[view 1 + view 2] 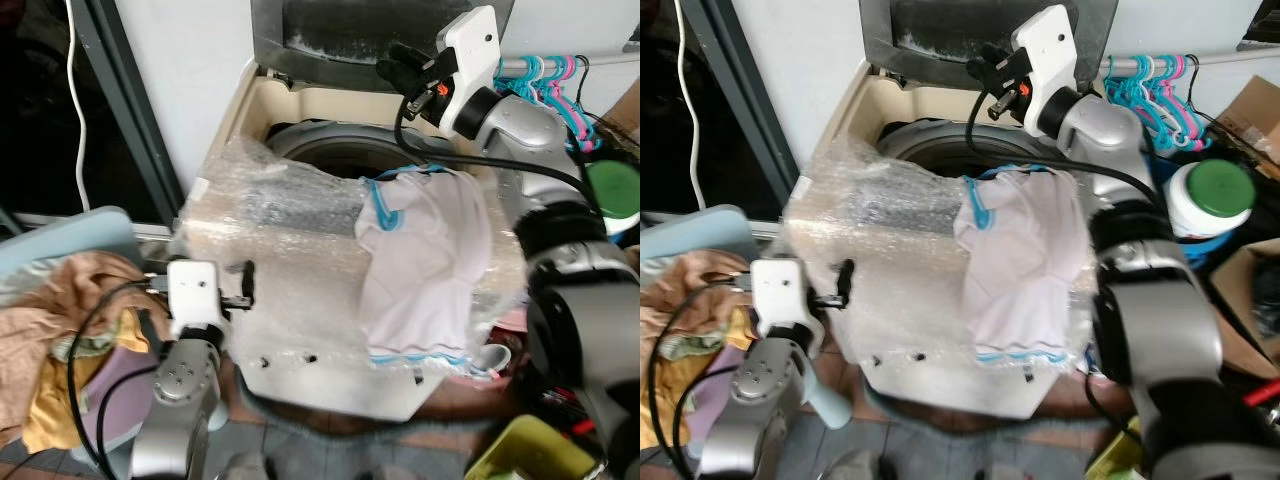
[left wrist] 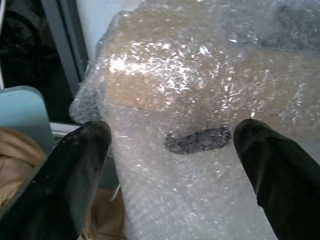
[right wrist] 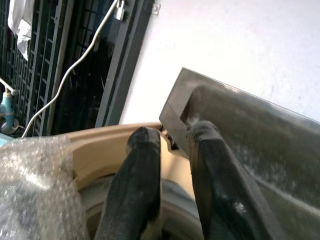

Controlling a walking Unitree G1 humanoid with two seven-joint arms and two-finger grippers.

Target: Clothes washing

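Washer point(image 1: 300, 330), bubble-wrapped, lid raised; white garment point(image 1: 415, 265) draped over rim, likely awaiting loading. Right pincer point(image 1: 392, 62) narrow, empty, above drum; left pincer point(image 1: 240, 283) wide, empty.

Left silver arm low, bent upward; left gripper point(image 2: 172, 165) with long black fingers spread wide, empty. Right silver arm raised, reaching forward; right gripper point(image 3: 172, 187) fingers nearly together, nothing between.

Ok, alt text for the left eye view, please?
A top-loading washing machine wrapped in bubble wrap, lid raised, has a white garment draped over its front edge. The right gripper is raised near the lid; the left gripper is beside the machine's front.
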